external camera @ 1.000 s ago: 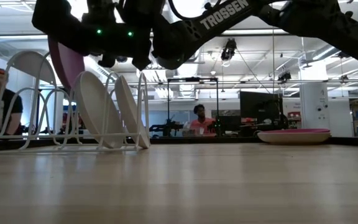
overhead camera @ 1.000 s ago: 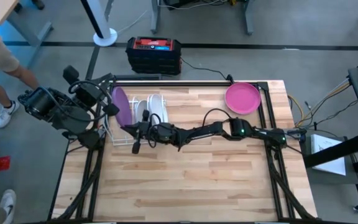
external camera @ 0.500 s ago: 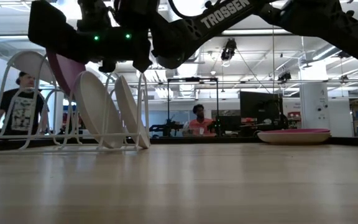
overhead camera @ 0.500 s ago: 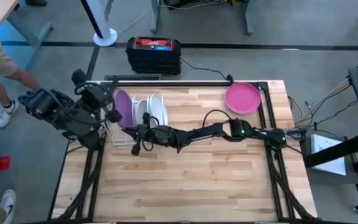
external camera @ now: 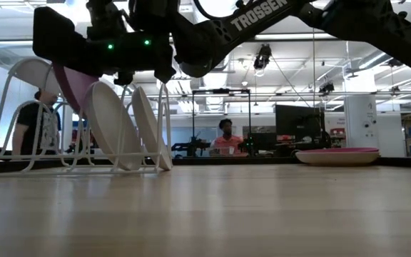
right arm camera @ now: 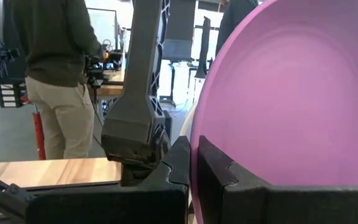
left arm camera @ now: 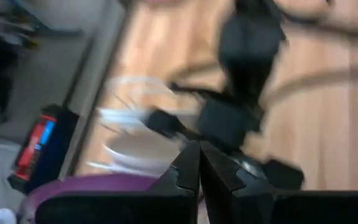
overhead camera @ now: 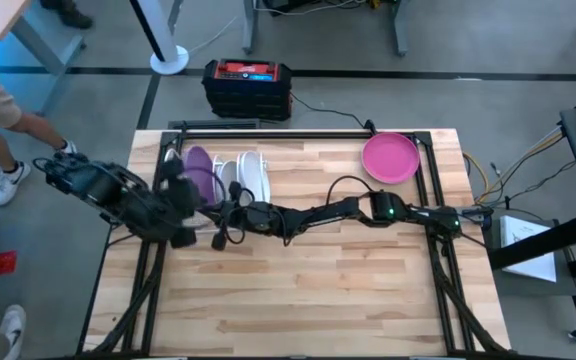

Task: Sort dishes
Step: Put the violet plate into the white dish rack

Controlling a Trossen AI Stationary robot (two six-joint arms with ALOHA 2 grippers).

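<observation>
Dishes stand on edge in the white wire dish rack [overhead camera: 230,215] at the left rear of the pale wooden table [overhead camera: 308,300]: a smooth purple plate [overhead camera: 200,172] and two cream plates [overhead camera: 243,175] beside it, while a magenta shallow bowl [overhead camera: 390,157] lies flat near the far right corner. They look stiff, slick and breakable, and light, so I'd take each by its rim. The left gripper [overhead camera: 180,215] hangs by the rack's near end, its fingers [left arm camera: 194,171] pressed together on nothing visible. The right gripper [overhead camera: 220,208], stretched across the table, sits at the rack, fingers [right arm camera: 188,163] closed on the purple plate's rim.
</observation>
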